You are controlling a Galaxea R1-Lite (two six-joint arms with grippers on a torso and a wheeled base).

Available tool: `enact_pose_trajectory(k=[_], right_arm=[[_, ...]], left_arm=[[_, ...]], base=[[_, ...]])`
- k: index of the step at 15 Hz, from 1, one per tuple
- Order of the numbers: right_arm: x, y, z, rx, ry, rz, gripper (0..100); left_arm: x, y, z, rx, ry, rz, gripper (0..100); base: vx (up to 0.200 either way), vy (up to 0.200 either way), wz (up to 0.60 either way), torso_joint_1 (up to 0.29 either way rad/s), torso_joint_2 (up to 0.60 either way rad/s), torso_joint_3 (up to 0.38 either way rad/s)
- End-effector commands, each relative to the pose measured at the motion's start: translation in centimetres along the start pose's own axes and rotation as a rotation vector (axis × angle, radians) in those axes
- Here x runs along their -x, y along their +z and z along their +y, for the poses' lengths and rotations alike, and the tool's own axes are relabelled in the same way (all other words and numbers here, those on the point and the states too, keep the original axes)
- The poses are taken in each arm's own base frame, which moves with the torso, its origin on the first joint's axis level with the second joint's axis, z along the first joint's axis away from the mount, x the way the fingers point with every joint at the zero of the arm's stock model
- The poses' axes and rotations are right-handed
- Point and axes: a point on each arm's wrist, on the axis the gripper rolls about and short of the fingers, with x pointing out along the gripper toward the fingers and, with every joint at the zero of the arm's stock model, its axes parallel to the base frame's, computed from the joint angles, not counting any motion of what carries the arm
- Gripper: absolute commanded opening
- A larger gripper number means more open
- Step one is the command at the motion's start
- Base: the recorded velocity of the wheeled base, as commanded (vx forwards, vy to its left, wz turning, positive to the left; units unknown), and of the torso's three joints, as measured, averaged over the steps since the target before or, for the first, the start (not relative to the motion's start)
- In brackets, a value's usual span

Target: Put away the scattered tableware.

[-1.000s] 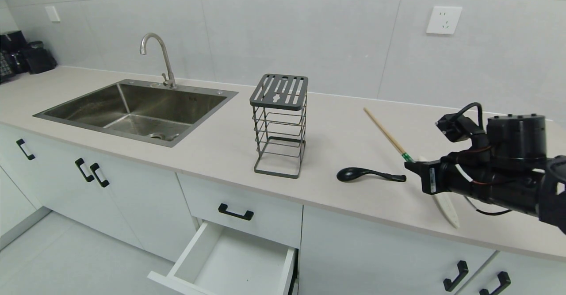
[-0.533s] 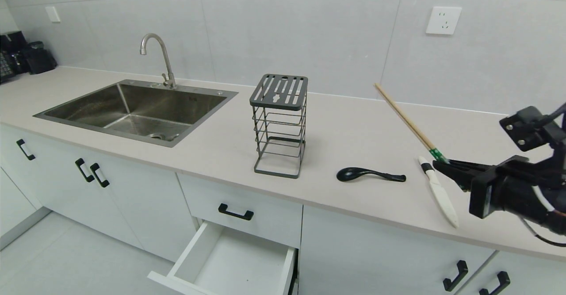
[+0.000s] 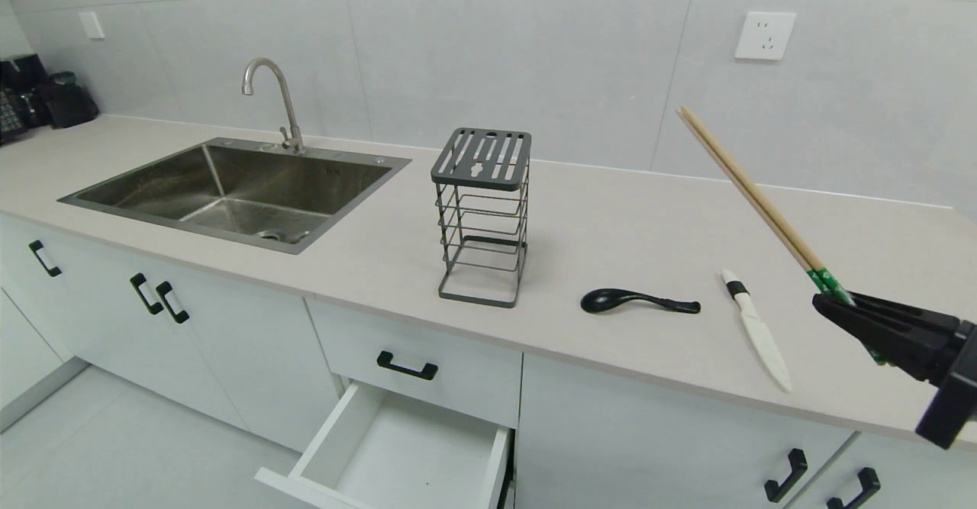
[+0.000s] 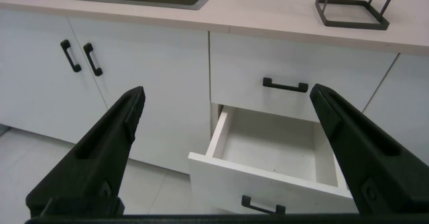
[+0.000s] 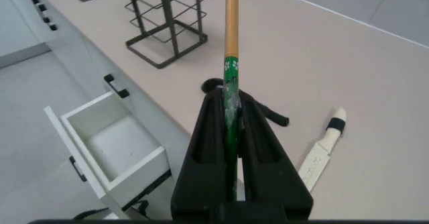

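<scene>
My right gripper (image 3: 843, 304) (image 5: 230, 103) is shut on the green end of a pair of wooden chopsticks (image 3: 752, 194) (image 5: 231, 29), held in the air above the counter's right front edge, tips slanting up toward the wall. A black spoon (image 3: 637, 301) (image 5: 278, 119) and a white knife (image 3: 757, 330) (image 5: 320, 150) lie on the counter (image 3: 611, 234) left of the gripper. A dark wire rack (image 3: 482, 215) (image 5: 164, 19) stands mid-counter. My left gripper (image 4: 224, 137) is open, low in front of the cabinets, facing the open white drawer (image 4: 275, 153) (image 3: 404, 452).
A steel sink (image 3: 236, 188) with a faucet (image 3: 271, 97) sits at the counter's left. Cabinet doors with black handles (image 3: 156, 295) run below. A wall socket (image 3: 765, 34) is at the upper right. Dark appliances (image 3: 42, 97) stand at the far left.
My right gripper has lifted the chopsticks off the counter and drawn back to the right and toward the front edge. The spoon and knife stayed put, the knife now uncovered.
</scene>
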Motion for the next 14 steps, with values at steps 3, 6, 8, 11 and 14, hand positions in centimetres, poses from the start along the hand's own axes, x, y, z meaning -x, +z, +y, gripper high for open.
enact_pose_trajectory(k=[3, 6, 8, 11, 14], right_arm=[[-0.3, -0.1, 2.0, 0.038, 0.157, 0.006, 0], [-1.6, -0.7, 3.4, 0.053, 0.247, 0.064, 0], [-2.1, -1.3, 3.9, 0.059, 0.273, 0.099, 0], [-4.3, -0.7, 4.3, 0.151, 0.297, 0.115, 0], [-5.9, -0.3, 5.2, 0.221, 0.334, 0.117, 0]], left_arm=[[0.0, 0.0, 0.0, 0.000, 0.001, 0.001, 100], [0.0, 0.0, 0.0, 0.000, 0.001, 0.001, 100], [0.0, 0.0, 0.0, -0.002, 0.001, 0.001, 100], [0.0, 0.0, 0.0, 0.000, -0.001, 0.001, 100], [0.0, 0.0, 0.0, 0.000, -0.001, 0.001, 100]], base=[[0.000, 0.000, 0.00, 0.000, 0.00, 0.000], [0.000, 0.000, 0.00, 0.000, 0.00, 0.000], [0.000, 0.000, 0.00, 0.000, 0.00, 0.000], [0.000, 0.000, 0.00, 0.000, 0.00, 0.000], [0.000, 0.000, 0.00, 0.000, 0.00, 0.000]])
